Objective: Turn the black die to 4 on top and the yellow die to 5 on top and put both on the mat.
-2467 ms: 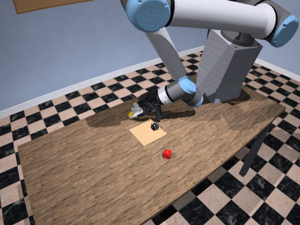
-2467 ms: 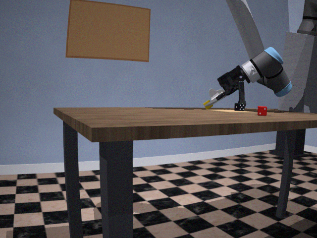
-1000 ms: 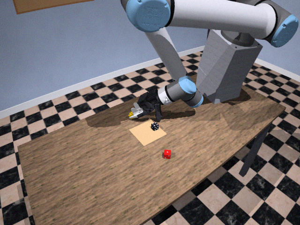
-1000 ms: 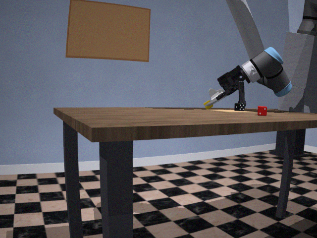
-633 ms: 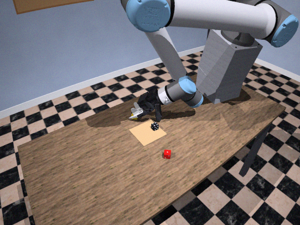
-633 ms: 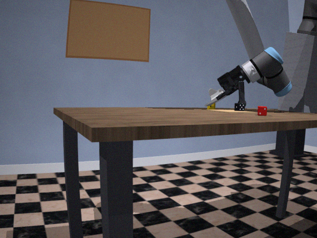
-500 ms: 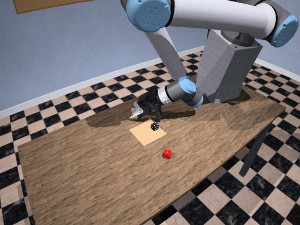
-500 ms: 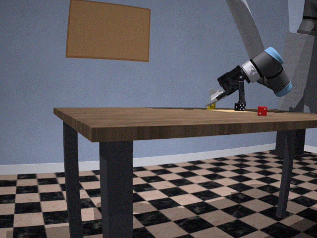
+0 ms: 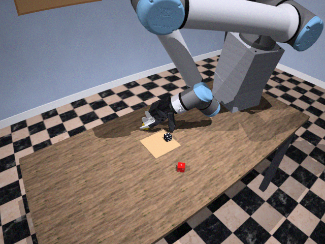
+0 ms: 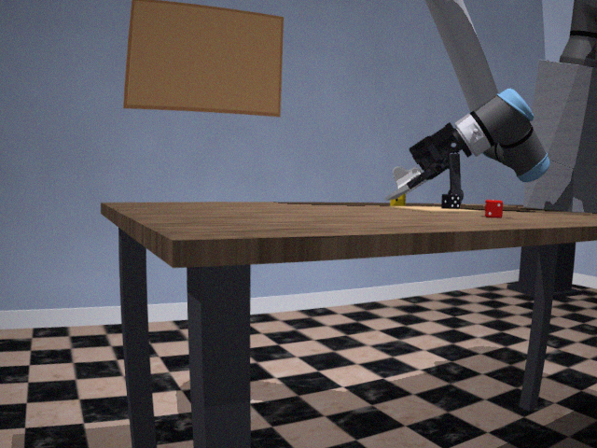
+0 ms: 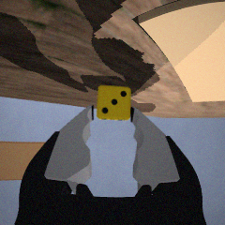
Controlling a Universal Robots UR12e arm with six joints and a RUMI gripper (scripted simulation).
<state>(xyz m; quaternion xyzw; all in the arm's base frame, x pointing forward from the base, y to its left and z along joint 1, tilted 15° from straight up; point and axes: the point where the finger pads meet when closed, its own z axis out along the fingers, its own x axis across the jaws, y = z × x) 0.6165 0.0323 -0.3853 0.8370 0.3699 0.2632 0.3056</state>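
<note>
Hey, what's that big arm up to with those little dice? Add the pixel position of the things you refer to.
The arm's gripper (image 9: 143, 127) (image 10: 391, 196) (image 11: 112, 107) is open around the yellow die (image 9: 145, 128) (image 10: 398, 200) (image 11: 114, 102), which sits on the table off the mat (image 9: 156, 149) (image 10: 414, 208) (image 11: 202, 61). The black die (image 9: 167, 136) (image 10: 451, 201) is on the mat. The red die (image 9: 181, 167) (image 10: 493, 208) sits apart, showing 1 on top.

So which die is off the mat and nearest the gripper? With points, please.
The yellow die (image 9: 145, 128) (image 10: 398, 200) (image 11: 113, 102), right by the fingertips; the black one (image 9: 167, 136) (image 10: 451, 201) is on the mat, the red one (image 9: 181, 167) (image 10: 493, 208) farther out.
</note>
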